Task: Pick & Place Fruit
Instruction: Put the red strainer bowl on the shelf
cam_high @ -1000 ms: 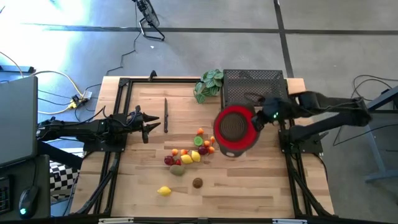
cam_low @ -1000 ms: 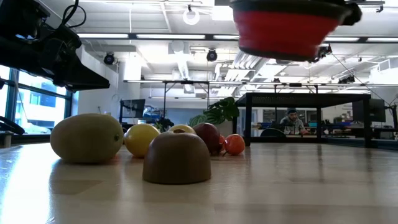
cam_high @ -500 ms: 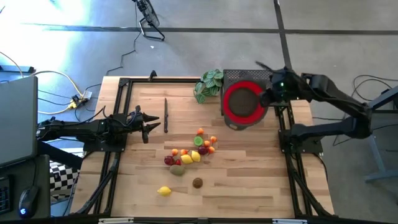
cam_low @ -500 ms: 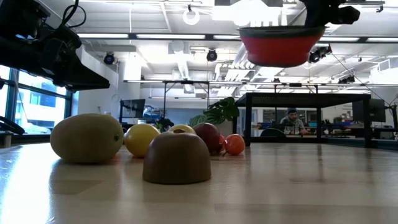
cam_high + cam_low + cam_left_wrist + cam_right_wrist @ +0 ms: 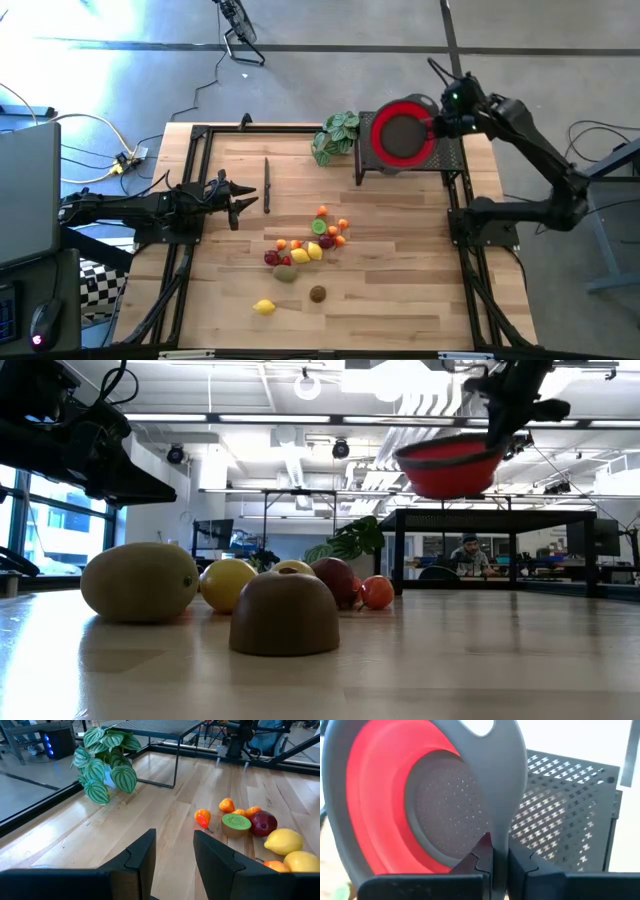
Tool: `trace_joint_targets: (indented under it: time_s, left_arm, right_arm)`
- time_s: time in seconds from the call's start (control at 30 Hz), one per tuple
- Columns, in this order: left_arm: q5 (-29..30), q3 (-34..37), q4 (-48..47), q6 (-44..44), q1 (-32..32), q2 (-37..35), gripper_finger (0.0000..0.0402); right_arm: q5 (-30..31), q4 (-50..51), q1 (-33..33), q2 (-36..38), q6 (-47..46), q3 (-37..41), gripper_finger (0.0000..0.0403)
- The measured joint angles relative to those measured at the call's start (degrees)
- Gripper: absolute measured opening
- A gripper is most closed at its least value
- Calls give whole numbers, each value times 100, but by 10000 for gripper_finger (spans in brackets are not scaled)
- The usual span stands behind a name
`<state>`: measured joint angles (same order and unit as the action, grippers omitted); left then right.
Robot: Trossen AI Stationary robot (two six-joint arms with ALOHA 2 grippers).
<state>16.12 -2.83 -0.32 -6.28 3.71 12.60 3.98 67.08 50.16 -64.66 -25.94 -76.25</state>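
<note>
We see right hand clamped on grey handle of red collapsible colander, perforated base, above black mesh rack. Left hand, fingers parted, empty, over bench left side. Glossy rounded toy fruits clustered mid-bench on wood planks.

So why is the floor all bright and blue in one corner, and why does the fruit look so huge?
High view: light washes the floor pale blue at upper left, bleaching detail. Low view: the camera sits at table height, so the near fruit looms large, and ceiling lights glare white.
</note>
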Motion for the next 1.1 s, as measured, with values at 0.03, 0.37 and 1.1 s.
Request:
trace_joint_targets:
  time_s: [0.03, 0.37, 1.1]
  left_arm:
    - [0, 0, 0, 0, 1, 1, 127]
    - [0, 0, -2, 0, 0, 0, 127]
    - [0, 0, -16, 0, -1, 1, 127]
  right_arm:
    - [-46, -8, 115, -76, 50, 0, 14]
    - [-460, -18, 867, -806, 333, -9, 14]
    - [-534, -363, 1035, -877, 332, 0, 77]
